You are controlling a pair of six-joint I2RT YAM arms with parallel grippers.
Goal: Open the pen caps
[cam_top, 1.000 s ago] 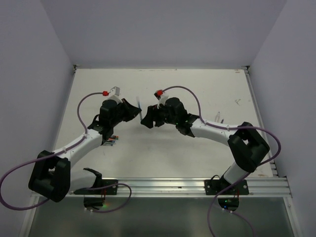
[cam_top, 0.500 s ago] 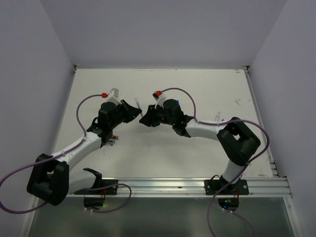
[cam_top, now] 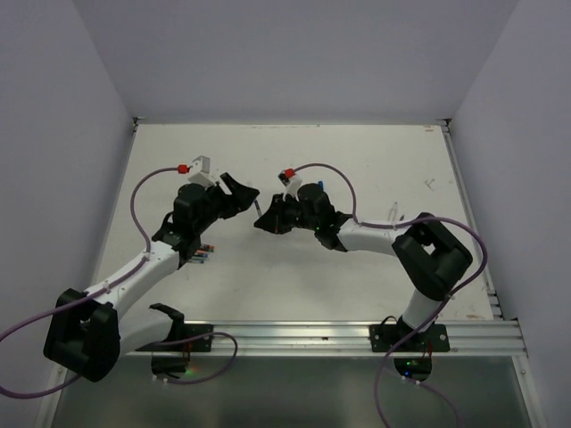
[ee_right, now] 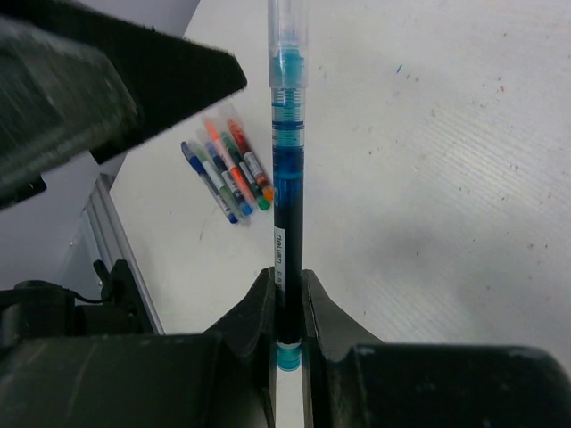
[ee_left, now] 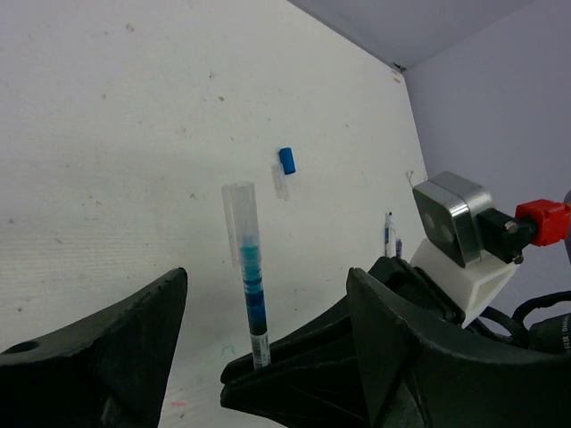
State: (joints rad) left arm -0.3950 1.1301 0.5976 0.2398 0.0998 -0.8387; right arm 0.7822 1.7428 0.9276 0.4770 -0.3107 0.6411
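A blue cap lies loose on the tabletop. A blue pen, its clear cap on, is clamped low on the barrel by the right gripper's jaws. The left gripper's jaws stand apart on either side of the pen, not touching it. Coloured pens lie bunched on the tabletop.

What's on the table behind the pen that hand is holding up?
A blue cap and a clear cap beside it. The right hand hides the table nearer to it.
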